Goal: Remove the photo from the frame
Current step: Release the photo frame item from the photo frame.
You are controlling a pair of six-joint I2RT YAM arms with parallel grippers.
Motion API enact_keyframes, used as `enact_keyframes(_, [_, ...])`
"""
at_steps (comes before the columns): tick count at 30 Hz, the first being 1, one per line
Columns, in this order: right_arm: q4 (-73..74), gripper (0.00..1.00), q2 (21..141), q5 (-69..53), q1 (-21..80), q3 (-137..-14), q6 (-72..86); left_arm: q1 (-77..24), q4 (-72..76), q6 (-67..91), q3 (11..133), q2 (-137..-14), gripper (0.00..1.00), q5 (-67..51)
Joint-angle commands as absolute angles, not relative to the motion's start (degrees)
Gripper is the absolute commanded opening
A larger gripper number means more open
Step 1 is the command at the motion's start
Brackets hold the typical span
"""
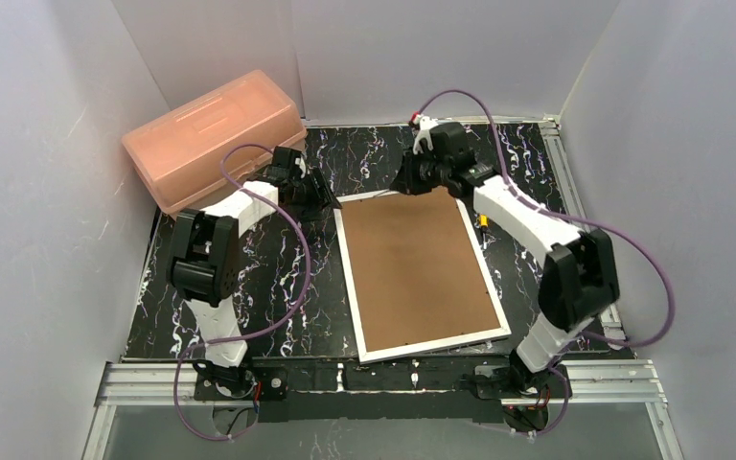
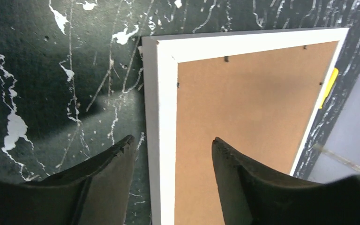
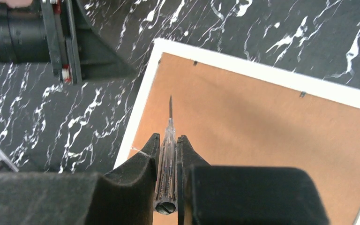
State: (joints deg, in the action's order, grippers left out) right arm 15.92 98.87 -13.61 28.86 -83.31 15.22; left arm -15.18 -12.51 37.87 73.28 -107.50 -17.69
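Right gripper [image 3: 168, 143] clenched on clear-handled slim screwdriver [image 3: 168, 161].
Tip over brown-backed, white-bordered rectangular frame [image 3: 262, 131]; left gripper [image 2: 172, 140] spread wide above its edge.

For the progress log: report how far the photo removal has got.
Done: the frame lies face down, and the right gripper holds a screwdriver. In hand: its tip points at the brown back near a corner; the left gripper is open above the frame's edge. Left: back in place, tabs on it, photo unseen.
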Motion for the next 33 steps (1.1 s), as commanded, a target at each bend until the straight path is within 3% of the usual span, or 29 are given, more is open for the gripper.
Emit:
enact_keyframes(1, [4.63,0.01,87.76,-11.09,29.53,-72.80,19.66,-15.03,-12.38,36.86,71.96,-102.78,0.60,-19.98])
enact_keyframes(6, [2.24,0.01,77.81,-7.61,29.57,-62.39,21.00,-15.96,-15.16,34.97,73.63,-102.93,0.62,-17.04])
enact_keyframes(10, [4.31,0.01,70.91,-2.13,29.61,-56.99,21.59,-18.78,-19.96,33.04,75.25,-102.51,0.77,-10.00])
enact_keyframes(12, [5.69,0.01,66.85,1.60,29.61,-54.10,21.87,-20.82,-21.44,31.95,75.11,-101.15,0.79,-6.73])
enact_keyframes(24, [15.82,0.01,50.66,22.11,29.54,-45.46,27.65,-34.90,-23.14,27.47,66.58,-87.28,0.78,-1.69])
enact_keyframes(33, [23.29,0.01,46.67,29.38,29.61,-43.36,33.76,-36.22,-25.21,28.96,59.61,-81.55,0.77,-2.55])
